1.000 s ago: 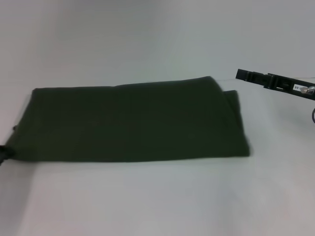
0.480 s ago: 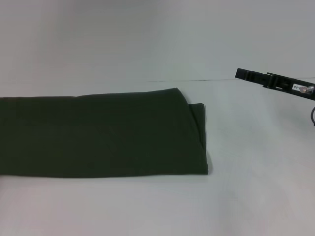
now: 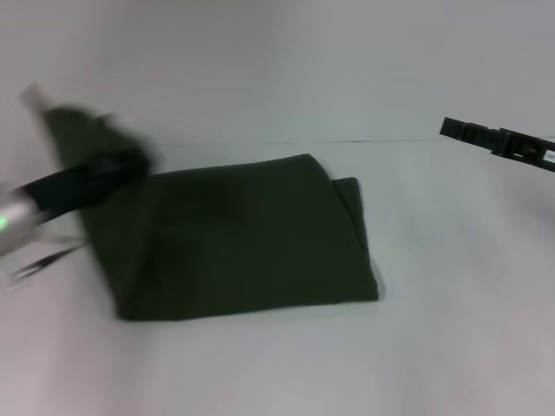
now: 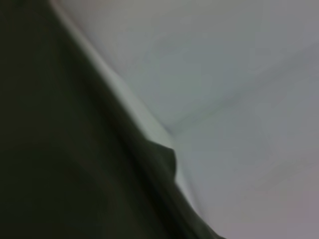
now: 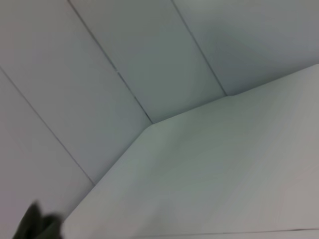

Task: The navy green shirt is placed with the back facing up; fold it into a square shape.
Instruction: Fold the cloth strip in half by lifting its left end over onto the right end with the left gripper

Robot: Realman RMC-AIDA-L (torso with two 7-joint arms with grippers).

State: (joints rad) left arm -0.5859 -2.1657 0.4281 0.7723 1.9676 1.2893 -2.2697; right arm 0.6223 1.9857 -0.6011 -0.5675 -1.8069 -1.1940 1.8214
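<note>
The navy green shirt (image 3: 251,234) lies on the white table as a folded dark olive band, plain side up. Its left end (image 3: 82,130) is raised off the table and blurred by motion. My left gripper (image 3: 108,165) is at that raised end, shut on the cloth, with its arm reaching in from the left edge. In the left wrist view the dark shirt (image 4: 65,149) fills the near side of the picture. My right gripper (image 3: 496,140) hovers at the far right, well apart from the shirt. A dark scrap of the shirt (image 5: 35,224) shows in the right wrist view.
The white table (image 3: 286,364) stretches in front of and to the right of the shirt. A pale wall (image 3: 286,61) rises behind the table's back edge. Nothing else stands on the table.
The left arm has come into view and lifted the shirt's left end up and rightward, so the band looks shorter. The right gripper shifted slightly to the right.
</note>
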